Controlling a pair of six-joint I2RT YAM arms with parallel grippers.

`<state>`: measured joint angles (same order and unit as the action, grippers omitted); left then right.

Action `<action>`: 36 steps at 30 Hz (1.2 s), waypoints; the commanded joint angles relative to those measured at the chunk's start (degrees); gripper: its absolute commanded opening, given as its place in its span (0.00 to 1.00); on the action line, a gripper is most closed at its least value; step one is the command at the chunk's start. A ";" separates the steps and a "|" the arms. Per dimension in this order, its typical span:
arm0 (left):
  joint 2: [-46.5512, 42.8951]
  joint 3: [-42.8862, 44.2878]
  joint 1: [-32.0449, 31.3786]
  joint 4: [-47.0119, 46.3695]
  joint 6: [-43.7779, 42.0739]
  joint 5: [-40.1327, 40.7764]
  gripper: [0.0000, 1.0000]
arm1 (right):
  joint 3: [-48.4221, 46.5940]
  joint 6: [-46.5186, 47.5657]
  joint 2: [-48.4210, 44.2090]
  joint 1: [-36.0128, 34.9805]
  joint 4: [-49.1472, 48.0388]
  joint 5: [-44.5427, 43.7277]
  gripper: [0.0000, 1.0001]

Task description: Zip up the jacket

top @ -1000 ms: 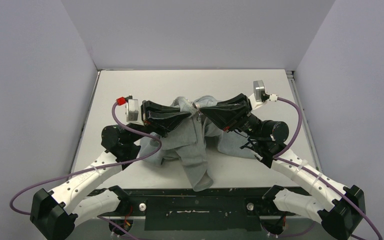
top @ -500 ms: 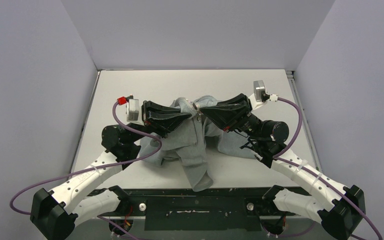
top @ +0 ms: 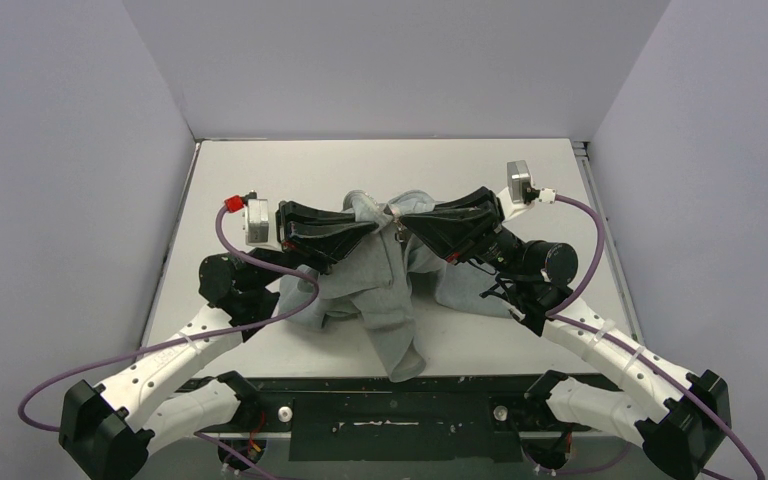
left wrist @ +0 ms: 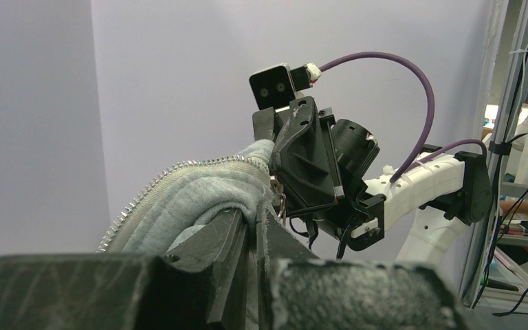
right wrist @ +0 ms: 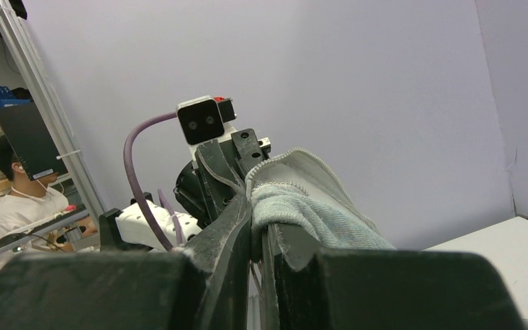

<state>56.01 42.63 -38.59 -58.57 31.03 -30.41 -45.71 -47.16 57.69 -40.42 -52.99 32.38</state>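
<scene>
The grey jacket [top: 392, 295] lies bunched in the middle of the table, its upper part lifted between both grippers. My left gripper [top: 376, 229] is shut on a fold of its fabric; the left wrist view shows the cloth [left wrist: 192, 196] draped over the jaws, with a row of zipper teeth [left wrist: 144, 192] along its edge. My right gripper [top: 401, 221] meets it from the other side, shut on the facing edge of the jacket [right wrist: 309, 203]. A small metal zipper pull [left wrist: 282, 203] hangs between the two tips. One flap [top: 400, 350] trails toward the near edge.
The white table [top: 290, 170] is walled in by lilac panels on three sides. Purple cables [top: 260, 325] loop beside each arm. The black front rail [top: 390, 415] holds the arm bases. A person sits outside the cell [right wrist: 20, 206].
My left wrist has drawn slightly to the left, pulling its fold of fabric a little that way. The right arm has stayed still.
</scene>
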 commanded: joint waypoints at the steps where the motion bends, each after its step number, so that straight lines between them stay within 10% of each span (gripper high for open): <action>1: -0.51 1.40 -0.34 -6.36 1.26 0.45 0.00 | -2.75 0.66 -0.72 0.35 -4.14 0.41 0.00; 36: 1.29 2.62 -2.20 -1.04 -2.09 -2.30 0.00 | -2.98 0.88 -0.65 0.35 -4.40 0.25 0.00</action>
<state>58.83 42.81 -40.47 -58.76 31.09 -33.76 -45.71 -47.13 57.69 -40.42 -52.60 32.38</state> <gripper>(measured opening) 0.048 0.081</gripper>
